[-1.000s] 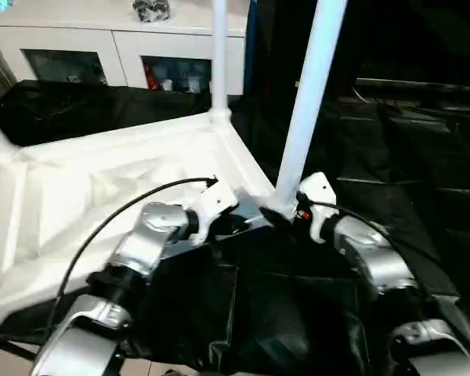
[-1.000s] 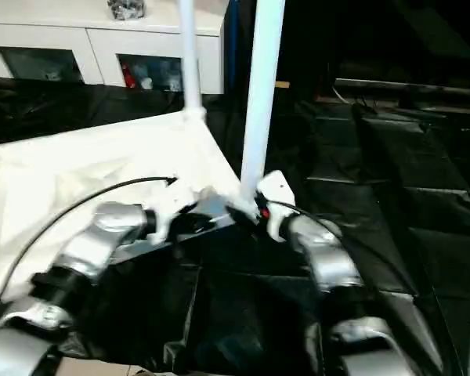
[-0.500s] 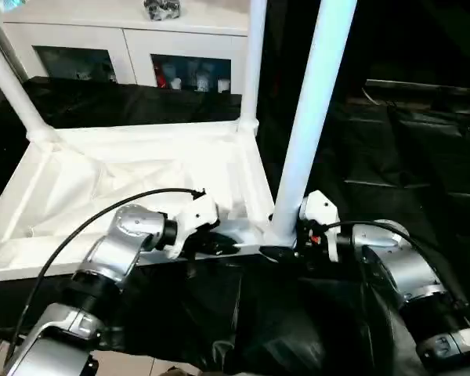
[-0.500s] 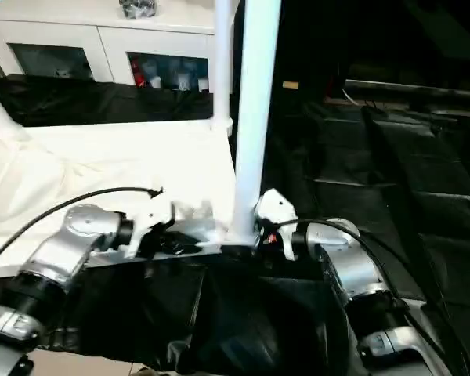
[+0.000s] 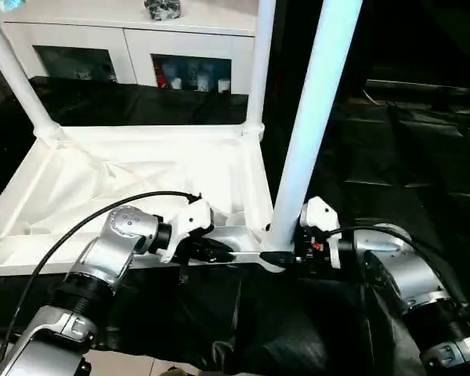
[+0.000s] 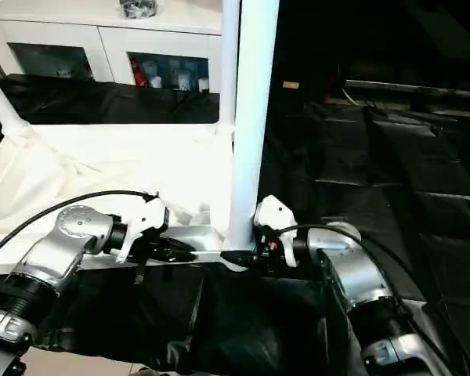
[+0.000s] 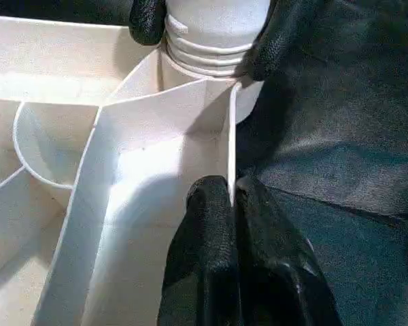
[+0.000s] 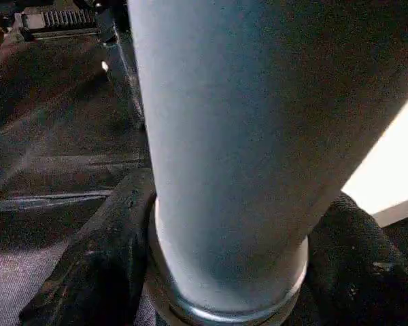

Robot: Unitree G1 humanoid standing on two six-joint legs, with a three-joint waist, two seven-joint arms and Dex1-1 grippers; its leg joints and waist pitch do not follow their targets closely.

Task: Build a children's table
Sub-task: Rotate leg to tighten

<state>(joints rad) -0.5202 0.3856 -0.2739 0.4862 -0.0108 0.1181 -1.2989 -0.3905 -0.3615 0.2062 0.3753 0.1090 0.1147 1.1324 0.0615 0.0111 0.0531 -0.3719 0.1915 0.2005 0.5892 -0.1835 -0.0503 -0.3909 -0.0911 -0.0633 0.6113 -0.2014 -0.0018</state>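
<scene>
The children's table lies upside down: its white ribbed tabletop (image 5: pixel 141 172) rests on the black-covered work table. Two legs stand in the far sockets, one at the far left (image 5: pixel 16 86) and one at the far right (image 5: pixel 258 63). A third, thick white leg (image 5: pixel 313 117) rises from the near right corner socket. My left gripper (image 7: pixel 231 193) is shut on the tabletop's thin near rim wall beside that socket. My right gripper (image 8: pixel 228 272) grips the leg's flared base, with one black finger (image 8: pixel 102 258) on each side of it.
The black-covered work table (image 5: pixel 399 157) stretches away to the right. A white cabinet (image 5: pixel 125 47) with glass doors stands behind the tabletop. A black cable (image 5: pixel 86 219) loops over my left forearm.
The tabletop has shifted, so it now looks squarer and level. My right gripper's fingers have closed in on the base of the near leg. The left grip has not changed.
</scene>
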